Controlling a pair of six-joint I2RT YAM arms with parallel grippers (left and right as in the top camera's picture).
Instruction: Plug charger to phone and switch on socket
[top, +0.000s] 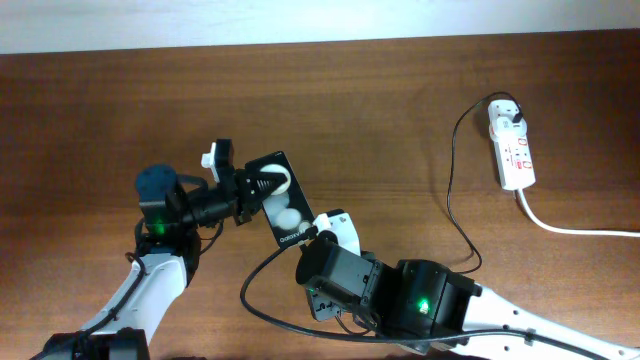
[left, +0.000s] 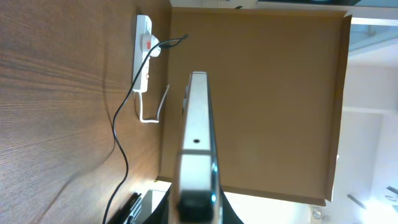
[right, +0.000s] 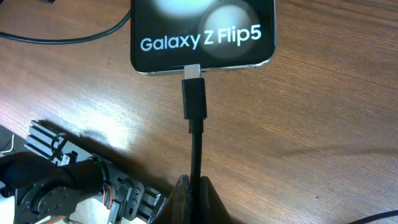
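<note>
The left tool (top: 243, 190) clamps the phone (top: 278, 200) above the tabletop (top: 400, 120) while the right tool (right: 191, 186) pinches the charger (right: 193, 102), its tip at the port (right: 192, 70); next comes a straight seating push, then switching on the far socket (top: 512, 145).

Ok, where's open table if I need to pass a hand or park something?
Bare table lies between the phone and the charger cable's run down from the socket, and left of the left gripper. Crowded around the phone, where the right gripper pinches the cable.
</note>
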